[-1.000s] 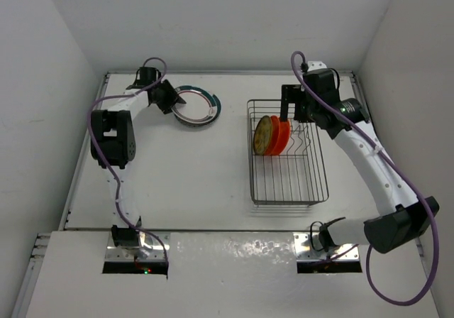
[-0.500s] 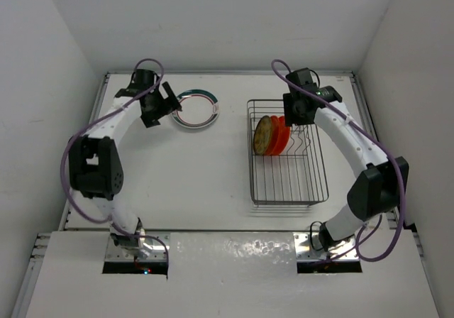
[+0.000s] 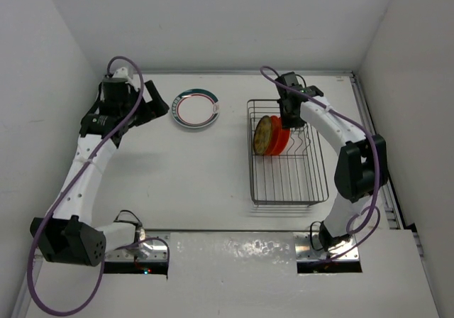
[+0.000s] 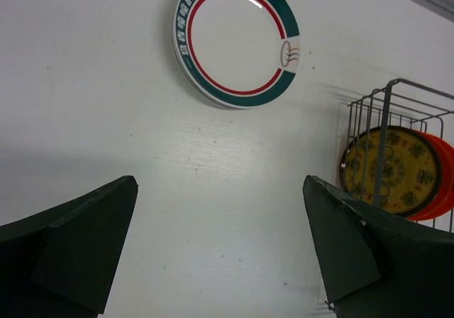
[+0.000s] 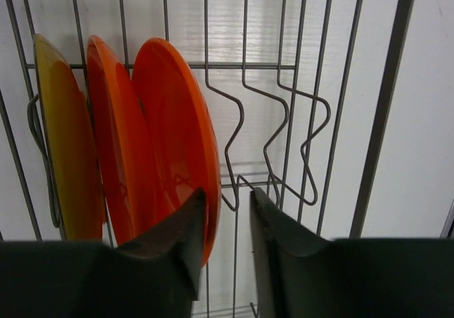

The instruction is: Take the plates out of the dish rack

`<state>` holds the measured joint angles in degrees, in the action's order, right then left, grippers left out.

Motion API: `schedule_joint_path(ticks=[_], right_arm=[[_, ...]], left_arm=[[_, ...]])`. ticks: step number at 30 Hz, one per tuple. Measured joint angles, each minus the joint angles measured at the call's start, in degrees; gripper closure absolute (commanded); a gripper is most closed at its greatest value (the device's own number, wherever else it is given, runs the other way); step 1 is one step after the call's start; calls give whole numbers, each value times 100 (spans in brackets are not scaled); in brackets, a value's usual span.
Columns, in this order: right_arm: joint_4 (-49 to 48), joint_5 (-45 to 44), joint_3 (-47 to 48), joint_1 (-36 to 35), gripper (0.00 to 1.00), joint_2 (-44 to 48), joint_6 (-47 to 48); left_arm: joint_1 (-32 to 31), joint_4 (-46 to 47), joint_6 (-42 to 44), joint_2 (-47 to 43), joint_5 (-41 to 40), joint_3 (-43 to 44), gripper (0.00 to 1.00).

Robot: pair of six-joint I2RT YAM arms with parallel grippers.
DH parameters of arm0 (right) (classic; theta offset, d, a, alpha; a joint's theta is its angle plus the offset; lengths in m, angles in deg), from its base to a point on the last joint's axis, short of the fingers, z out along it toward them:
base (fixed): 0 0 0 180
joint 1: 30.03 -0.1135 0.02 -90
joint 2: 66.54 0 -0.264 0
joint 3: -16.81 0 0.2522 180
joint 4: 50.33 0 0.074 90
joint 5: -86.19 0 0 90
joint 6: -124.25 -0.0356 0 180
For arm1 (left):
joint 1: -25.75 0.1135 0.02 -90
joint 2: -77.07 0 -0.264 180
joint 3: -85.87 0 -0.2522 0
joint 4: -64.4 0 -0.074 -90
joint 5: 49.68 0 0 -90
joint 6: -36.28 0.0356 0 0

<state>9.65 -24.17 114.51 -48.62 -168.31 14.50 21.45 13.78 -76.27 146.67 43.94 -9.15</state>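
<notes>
The left gripper [image 3: 147,110] is at the far left of the table [image 3: 198,176], above the surface, and it holds nothing. In the left wrist view its fingers [image 4: 85,240] are wide apart, and only bare table is between them. Near it, to the right, the green-rim plate [image 3: 196,108] lies flat on the table, outside the rack [image 3: 298,179]. Its face is white with a thin red ring inside the green band [image 4: 236,41].

Further right is the rack, well apart from that plate. The other plates stand on edge in its far left part, between the tines. The yellow plate [image 3: 263,135] is on the left side, and its patterned face shows in the left wrist view [image 4: 390,169]. The orange plates [image 3: 281,135] are touching or almost touching behind it. In the right wrist view there are three discs: a yellow one [image 5: 60,140] and two orange ones [image 5: 174,133].

The right gripper [image 3: 286,121] is low over the far end of the rack, just beside the orange plates. Its fingers [image 5: 181,240] leave only a narrow gap. The rim of the nearest orange plate is at the edge of this gap, next to one finger. I cannot tell if the finger touches it.
</notes>
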Motion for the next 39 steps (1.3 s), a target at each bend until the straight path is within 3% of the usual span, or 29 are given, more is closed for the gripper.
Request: schedule_joint_path(ticks=[1,8,18,26,28,34,35,38,39], right_arm=[[-15,0,-2,0,81,-35,-20],[-68,-188,0,-81,100,-83,-192],[715,-1174,903,-149,100,-2,-92],[1561,-1821,2378,-192,100,562,308],[1499,-1458,2417,-221,100,844,389],[7,2227,1248,-234,100,1921,251],[-177,2529,999,-258,100,2017,177],[-964,3550,505,-306,100,2096,-149],[-1189,3797,385,-304,100,2092,-278]], left_arm=[[-2,-4,44,-83,7,-66,0],[-13,-87,170,-203,37,-494,0],[-13,216,59,-15,997,-243,0],[-382,2184,-518,170,3235,-160,0],[-721,2557,-612,354,3539,-103,0],[-1408,3147,-752,1034,4030,11,4],[-1412,3161,-756,1123,4037,9,5],[-1405,3161,-741,1316,3998,-35,23],[-1397,3193,-730,1335,3991,-98,35]])
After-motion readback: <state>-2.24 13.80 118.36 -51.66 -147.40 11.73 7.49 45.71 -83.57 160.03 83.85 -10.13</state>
